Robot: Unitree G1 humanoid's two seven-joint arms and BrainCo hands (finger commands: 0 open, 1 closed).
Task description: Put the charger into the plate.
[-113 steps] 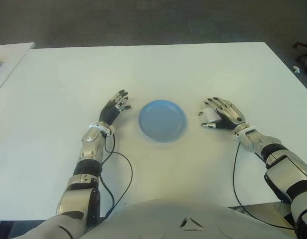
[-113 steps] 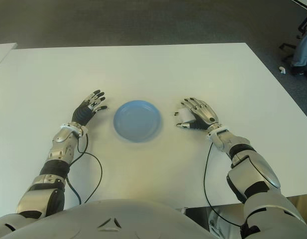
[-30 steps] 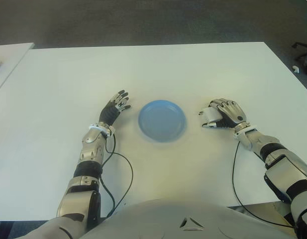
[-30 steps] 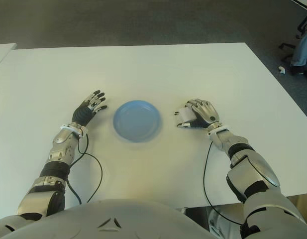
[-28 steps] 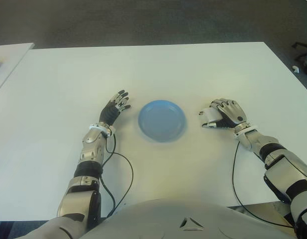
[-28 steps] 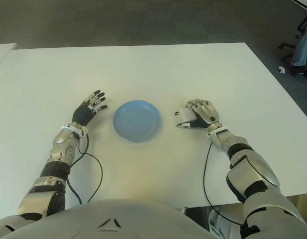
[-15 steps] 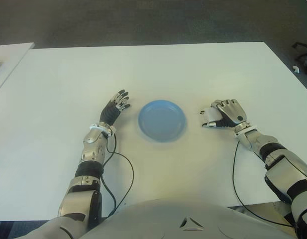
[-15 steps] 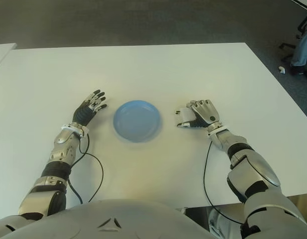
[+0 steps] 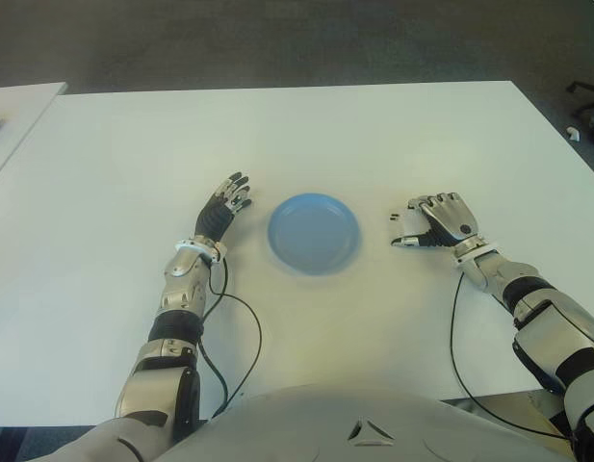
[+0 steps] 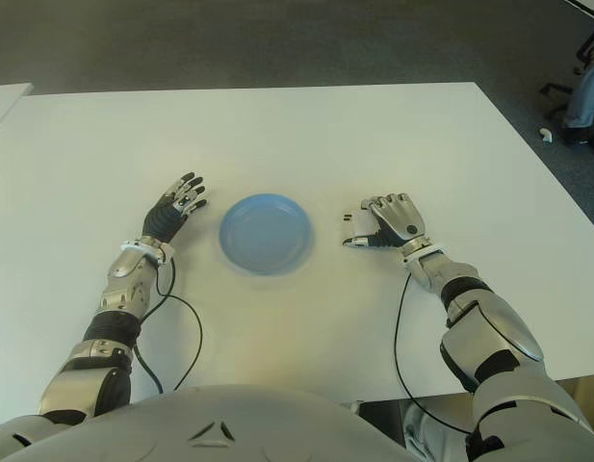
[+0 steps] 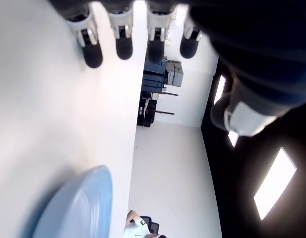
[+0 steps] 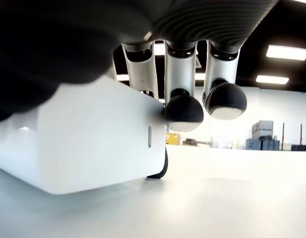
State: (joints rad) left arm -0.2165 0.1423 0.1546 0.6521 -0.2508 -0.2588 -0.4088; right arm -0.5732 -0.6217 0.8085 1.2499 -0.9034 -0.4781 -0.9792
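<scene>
— On the white surface [image 9: 374, 135], where did the plate sit?

— Near the middle, between the two arms. It was a round blue plate [image 9: 314, 232], lying flat, with nothing in it.

— And the charger?

— To the right of the plate, apart from its rim. It was a white block, and the right hand [image 9: 439, 219] was curled over it. From the head views little of the charger [image 9: 409, 227] showed, only a pale patch under the fingers on the side facing the plate. The right wrist view showed it far better: the charger [image 12: 93, 136] was a white box with rounded edges, and the dark fingertips [image 12: 184, 110] were bent down against its far face, with the thumb side pressing across the top.

— So the hand was closed on it?

— Yes, wrapped around it. Whether the charger's underside touched the surface or was just clear of it, I could not tell; in the wrist view it was right down at the surface.

— What of the other hand?

— The left hand [image 9: 226, 204] showed to the left of the plate, near it but not touching. Its fingers [image 11: 124, 47] were stretched out straight and a little spread, holding nothing. Its own wrist view caught the plate's blue rim [image 11: 88, 198] off beyond the palm.

— Anything else on the surface?

— Thin black cables [image 9: 241, 332] trailing from each forearm back toward the robot's body.
</scene>
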